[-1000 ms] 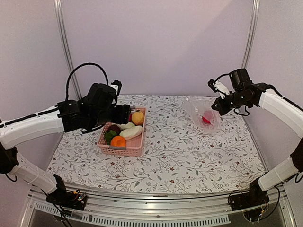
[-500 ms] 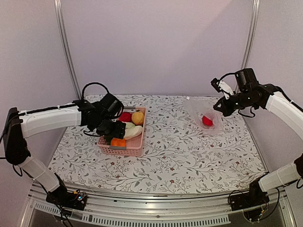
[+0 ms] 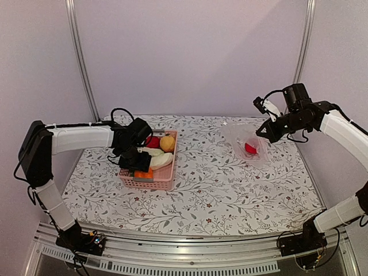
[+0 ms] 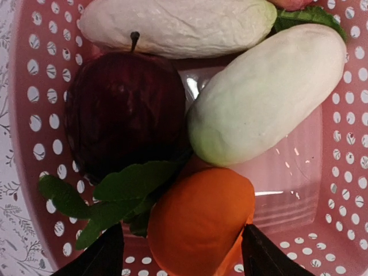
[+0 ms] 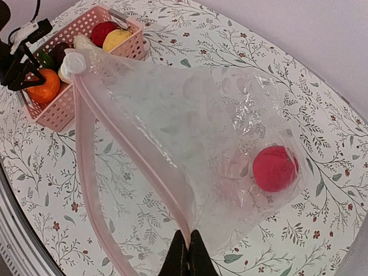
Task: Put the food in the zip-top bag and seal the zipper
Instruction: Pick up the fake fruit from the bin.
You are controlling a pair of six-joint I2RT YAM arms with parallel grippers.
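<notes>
The pink basket (image 3: 164, 183) holds the food: an orange piece (image 4: 201, 224), a white radish (image 4: 267, 95), a dark purple piece (image 4: 121, 109) with green leaves, a yellow one (image 3: 167, 142) and a red one (image 3: 152, 141). My left gripper (image 4: 184, 256) is open, low in the basket (image 4: 34, 144), with a finger on each side of the orange piece (image 3: 143, 172). My right gripper (image 5: 188, 253) is shut on the mouth edge of the zip-top bag (image 5: 190, 115), holding it up with the mouth open. The zipper (image 5: 135, 152) runs along that edge. One red round piece (image 5: 274, 168) lies inside the bag (image 3: 247, 141).
The floral tablecloth (image 3: 218, 190) covers the table. Metal posts (image 3: 80, 57) stand at the back corners, with purple walls behind. The left arm (image 3: 80, 138) reaches in from the left over the basket's near end.
My left gripper has come down from above the basket into its near end and now straddles the orange piece. My right gripper has kept hold of the bag, shifting only slightly.
</notes>
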